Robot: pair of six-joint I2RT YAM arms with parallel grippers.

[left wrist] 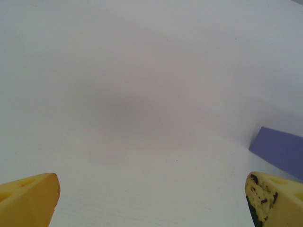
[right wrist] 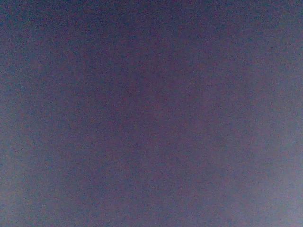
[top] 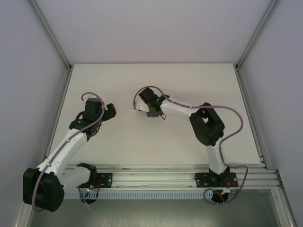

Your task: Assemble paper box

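Observation:
The paper box (left wrist: 279,149) is a purple card piece lying on the white table, just beyond my left gripper's right fingertip (left wrist: 272,198). My left gripper (left wrist: 151,201) is open, its yellow fingers wide apart with bare table between them. From above, the left gripper (top: 112,110) points right toward the right gripper (top: 141,110), which is bent down at the table's middle. The box's dark purple surface (right wrist: 151,113) sits right against the right wrist camera and hides that gripper's fingers, so how its jaws stand is not visible.
The white table (top: 156,80) is walled by grey panels with metal frame posts (top: 52,38) at the back corners. An aluminium rail (top: 156,171) carrying both arm bases runs along the near edge. Purple cables loop over each arm.

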